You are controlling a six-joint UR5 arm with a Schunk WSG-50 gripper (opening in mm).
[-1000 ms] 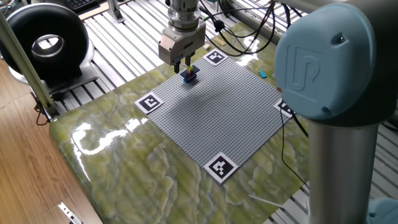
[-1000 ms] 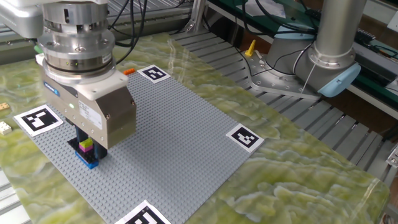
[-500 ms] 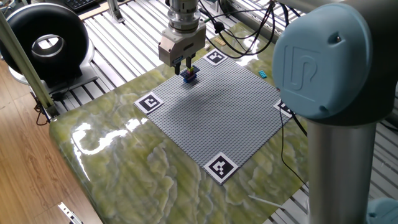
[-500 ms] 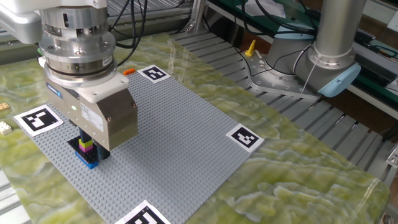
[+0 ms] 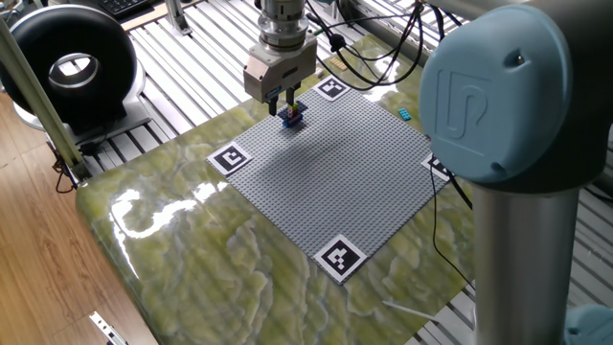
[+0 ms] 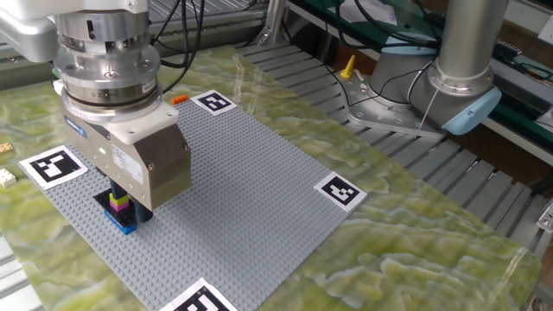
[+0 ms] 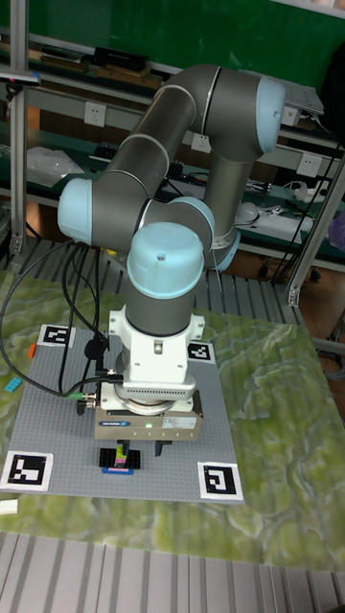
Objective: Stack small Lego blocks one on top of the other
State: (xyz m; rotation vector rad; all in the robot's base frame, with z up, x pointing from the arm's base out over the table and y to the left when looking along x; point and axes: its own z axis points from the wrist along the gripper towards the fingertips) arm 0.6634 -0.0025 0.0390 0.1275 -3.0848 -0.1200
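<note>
A short stack of small Lego blocks (image 6: 122, 216) stands on the grey baseplate (image 6: 251, 173), near its corner: dark blue at the base, magenta above, yellow on top. My gripper (image 6: 123, 201) comes straight down over it, its black fingers (image 6: 142, 208) close on either side of the yellow block, but not shut on it. In one fixed view the stack (image 5: 294, 117) sits just under the gripper (image 5: 289, 105). From the tall fixed view most of the stack (image 7: 119, 462) is in plain sight.
Loose blocks lie off the plate: a cyan one (image 5: 406, 114), an orange one (image 6: 179, 99), tan ones (image 6: 7, 177). Black-and-white marker tags (image 6: 337, 191) sit at the plate's corners. The arm's big elbow (image 5: 508, 96) fills the right foreground of one fixed view.
The gripper has moved a little sideways above the stack over the last second. The stack itself has not shifted.
</note>
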